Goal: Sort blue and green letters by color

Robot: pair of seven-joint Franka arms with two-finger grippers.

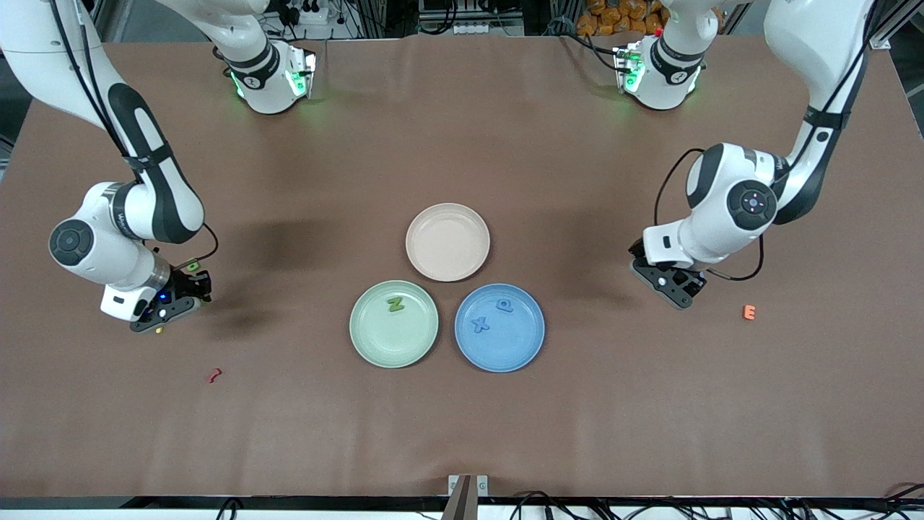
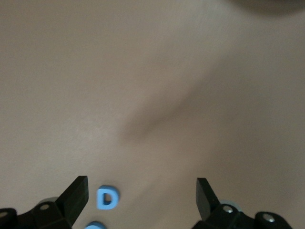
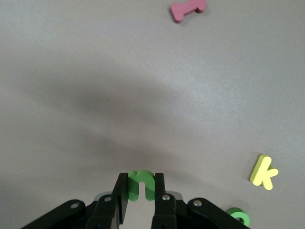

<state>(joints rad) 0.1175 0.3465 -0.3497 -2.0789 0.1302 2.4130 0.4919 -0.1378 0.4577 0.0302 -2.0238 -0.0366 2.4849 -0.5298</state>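
The right tool (image 3: pixel 141 191) sat low over the desk (image 1: pixel 462 433) toward the right arm's end, its fingers (image 3: pixel 122 195) pinched narrow on a green letter n (image 3: pixel 141 183), which stood upright between them. Close by on the desk, the right wrist view showed a yellow k (image 3: pixel 263 172), a small round green letter (image 3: pixel 238 216) just beside the tool, and a pink-red piece (image 3: pixel 188 9) well apart from both.

The left tool (image 2: pixel 142 195) hung well above the desk toward the left arm's end, spread wide and holding nothing. A blue D (image 2: pixel 107 197) lay flat on the desk below its fingers (image 2: pixel 76 194), nearer to one of them, and the edge of another blue letter (image 2: pixel 95 225) showed just beside it. An orange E (image 1: pixel 749 312) lay near that tool.

In the middle of the desk stood three plates. The green plate (image 1: pixel 375 347) held a green letter N (image 1: pixel 395 304). The blue plate (image 1: pixel 520 347), touching or nearly touching it, held a blue X (image 1: pixel 480 325) and a blue P (image 1: pixel 504 305). The beige plate (image 1: pixel 447 242), farther from the front camera, held nothing
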